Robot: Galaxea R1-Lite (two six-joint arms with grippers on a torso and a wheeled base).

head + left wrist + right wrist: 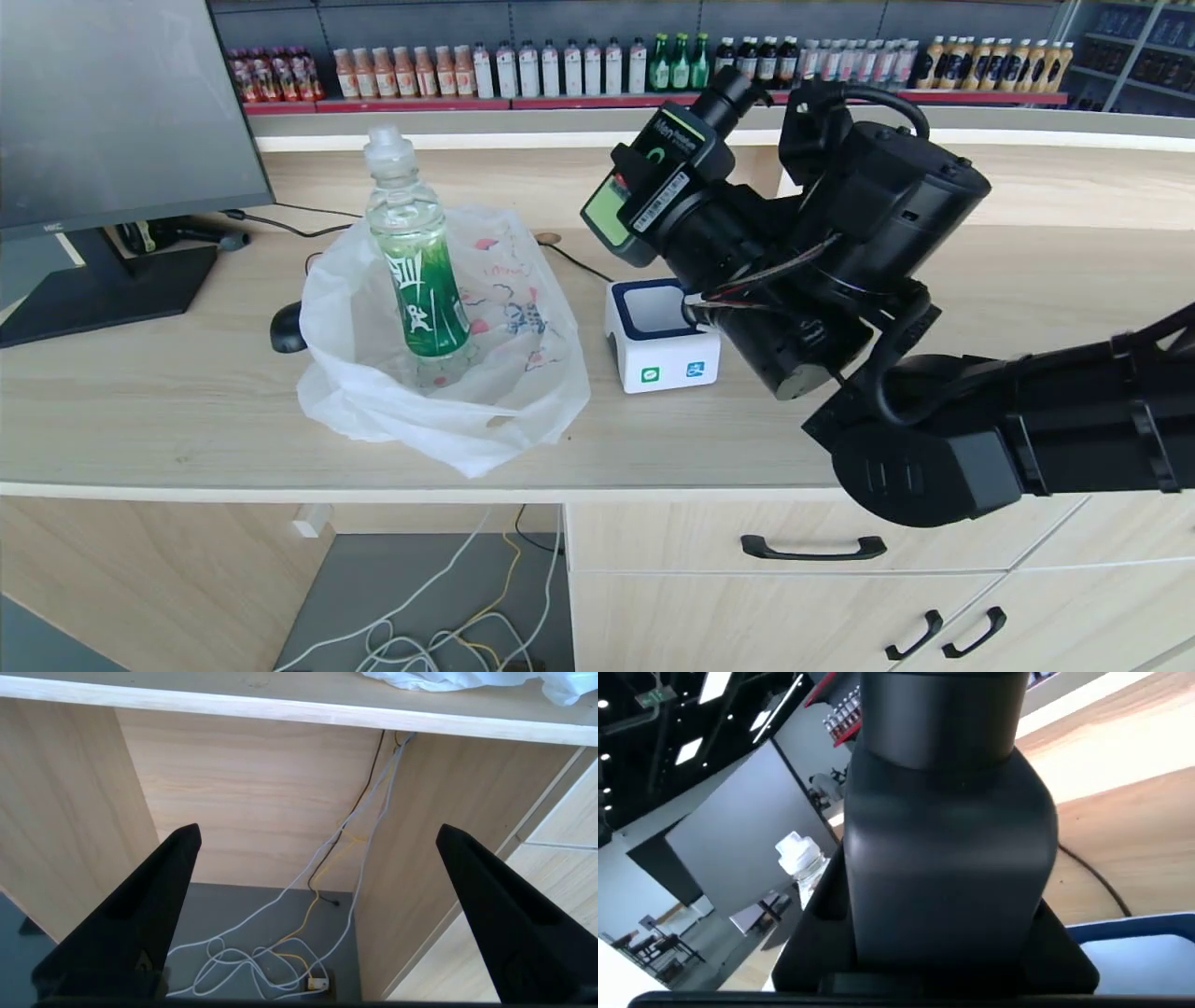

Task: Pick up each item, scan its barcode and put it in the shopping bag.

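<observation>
While a clear, green-labelled bottle [417,271] stands upright inside the white shopping bag [523,392] on a pale wooden counter [140,411], the right gripper [724,257] holds a black bottle [653,187] clamped by its lower body, tilted in the air just above a white scanner box [667,364] beside the bag. A dark monitor [112,103] stands at the counter's left end, and a black mouse [286,329] is half hidden behind the bag. Rows of drinks line the store shelves [597,65] behind; drawers with black handles [812,549] sit below the counter.

From the left wrist, the left gripper [318,905] is held above counter level with its fingers spread wide and nothing between them, facing an open recess where loose cables [280,961] trail to the floor. A fold of the bag [448,681] shows over the counter edge [280,709].

From the right wrist, the black bottle [943,859] blocks most of the frame and partly hides the fingers holding it. Past it are the clear bottle's white cap [799,857], the monitor [738,831], bare counter [1130,793] and a cut-off corner of the scanner [1148,943].
</observation>
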